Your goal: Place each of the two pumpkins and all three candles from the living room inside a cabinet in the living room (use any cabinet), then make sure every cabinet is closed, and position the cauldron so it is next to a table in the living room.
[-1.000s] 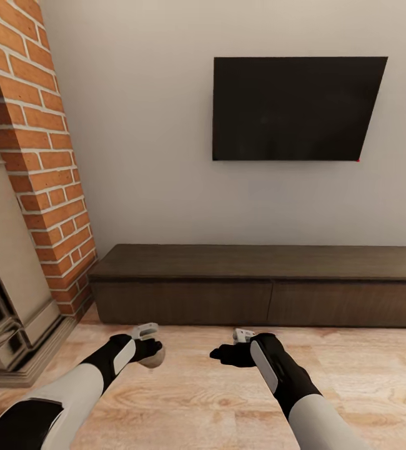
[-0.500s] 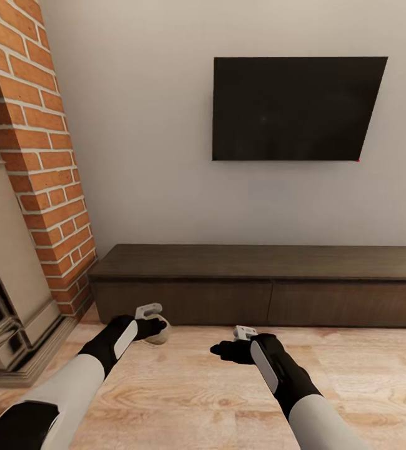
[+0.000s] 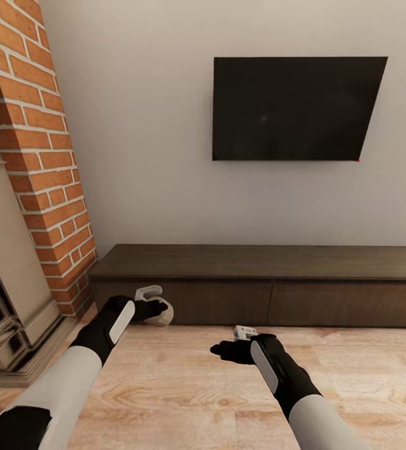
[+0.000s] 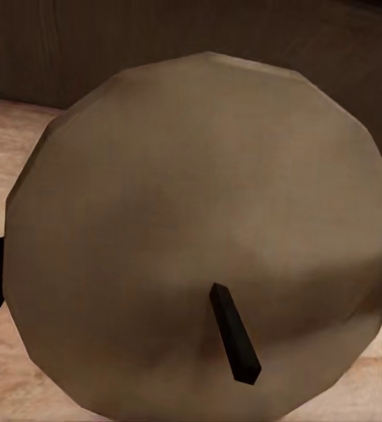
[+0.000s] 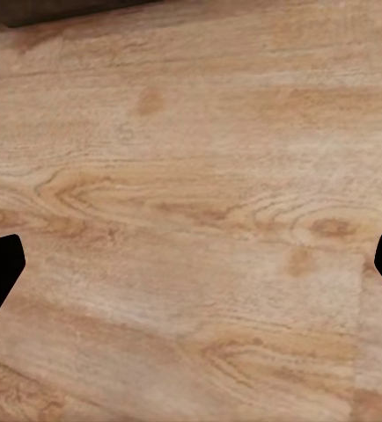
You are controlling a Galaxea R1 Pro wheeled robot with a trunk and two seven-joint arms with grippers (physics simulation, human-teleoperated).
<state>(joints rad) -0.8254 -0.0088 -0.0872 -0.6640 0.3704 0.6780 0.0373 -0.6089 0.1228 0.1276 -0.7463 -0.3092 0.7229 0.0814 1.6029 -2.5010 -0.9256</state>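
My left gripper (image 3: 160,310) pinches a whitish candle (image 4: 204,237), wick end toward my wrist camera, and I hold it low, just in front of the left end of the cabinet (image 3: 259,284). I hold it there because this candle must go inside. But the front panels look shut and have no handles, so I judge one must be opened first. My right gripper (image 3: 218,352) hangs over the wooden floor (image 5: 200,220), fingers spread wide and carrying nothing, free for that panel. Above the cabinet a dark television (image 3: 293,107) hangs on the wall.
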